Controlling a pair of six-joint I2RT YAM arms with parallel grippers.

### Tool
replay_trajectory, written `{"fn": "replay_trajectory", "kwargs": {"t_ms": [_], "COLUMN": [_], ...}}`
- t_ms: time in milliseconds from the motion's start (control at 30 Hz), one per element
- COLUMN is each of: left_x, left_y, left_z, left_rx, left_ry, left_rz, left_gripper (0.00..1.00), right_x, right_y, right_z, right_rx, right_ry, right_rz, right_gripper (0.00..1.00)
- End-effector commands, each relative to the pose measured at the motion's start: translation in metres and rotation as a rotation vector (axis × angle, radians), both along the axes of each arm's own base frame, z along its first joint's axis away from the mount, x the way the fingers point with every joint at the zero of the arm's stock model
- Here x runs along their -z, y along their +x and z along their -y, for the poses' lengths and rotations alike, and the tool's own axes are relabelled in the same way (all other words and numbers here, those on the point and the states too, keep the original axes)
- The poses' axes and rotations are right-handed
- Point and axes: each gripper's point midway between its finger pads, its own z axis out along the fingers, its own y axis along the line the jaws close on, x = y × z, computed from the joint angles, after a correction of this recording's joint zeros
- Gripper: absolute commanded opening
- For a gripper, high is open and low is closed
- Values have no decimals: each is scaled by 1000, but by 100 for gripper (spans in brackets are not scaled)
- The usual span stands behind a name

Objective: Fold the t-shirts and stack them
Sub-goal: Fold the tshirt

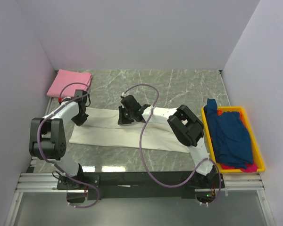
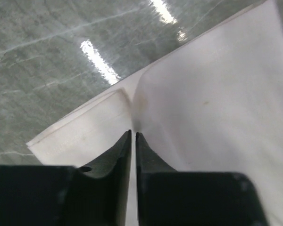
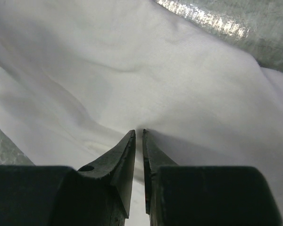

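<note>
Top view: the right arm [image 1: 186, 126] covers the right end of the cream-white t-shirt [image 1: 127, 136], so that edge isn't readable. From above, both sets of tips are hidden under their own wrist bodies. Only the wrist cams show them.

Left gripper [image 2: 133, 133]: jaws almost together with a thin slit, tips right at a raised crease near the shirt's left corner. Reads as letting go of the cloth.
Right gripper [image 3: 138, 132]: same near-closed slit, white fabric bunched into folds at the tips, clamped on it.
How much cloth sits inside either slit can't be made out.

The shirt lies as a long flat band across the middle of the marble table [image 1: 179, 84]. The left gripper is at its far-left edge, the right gripper at the lengthwise crease near mid-length.

Yellow bin [image 1: 256, 143], right side of the table: dark blue t-shirt [image 1: 231, 134] heaped on top, part of it draped over the far-left rim. The magenta t-shirt [image 1: 247, 166] shows only as a strip at the near end, rest buried. There's a red-orange scrap at the far end, too little visible to identify. Garment count in the bin can't be told.

Pink t-shirt [image 1: 70, 81]: folded, far-left corner of the table, well apart from the white one. A cable loop [image 1: 74, 85] crosses its near edge.
</note>
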Motion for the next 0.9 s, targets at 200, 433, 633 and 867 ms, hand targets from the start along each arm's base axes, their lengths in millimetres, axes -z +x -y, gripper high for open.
{"fn": "replay_trajectory", "kwargs": {"t_ms": [200,433,633,867], "left_x": [-39,-69,-39,-23], "left_y": [2,29,51,70], "left_z": [-8,23,100,177], "left_rx": [-62,78,249,468], "left_ry": [-32,-97,-191,-310], "left_rz": [172,290,274,348], "left_gripper": [39,37,35,34], "right_x": [-60,-89,-81,-53], "right_y": [12,27,28,1], "right_z": [3,46,144,258], "right_rx": [6,159,435,683], "right_ry": [62,-13,-150,-253], "right_rz": [106,127,114,60], "right_gripper": [21,25,26,36]}}
